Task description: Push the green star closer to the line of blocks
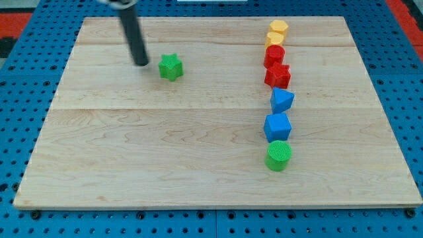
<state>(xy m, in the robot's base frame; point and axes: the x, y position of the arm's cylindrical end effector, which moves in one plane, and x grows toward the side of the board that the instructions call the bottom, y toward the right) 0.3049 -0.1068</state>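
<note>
Pale wooden board [165,152] on a blue perforated base. At the view's upper left, the rod's tip [142,63] rests on the board just left of the green star [170,67], apparently not touching; the rod grips nothing. Well apart to the right runs the line: yellow hexagonal block [278,28], a second yellow block [274,39], red block [274,55], red star [277,75], two blue blocks [281,100] [277,125], green cylinder [278,155]. Approach step in hand; next, a rightward push through the star.
</note>
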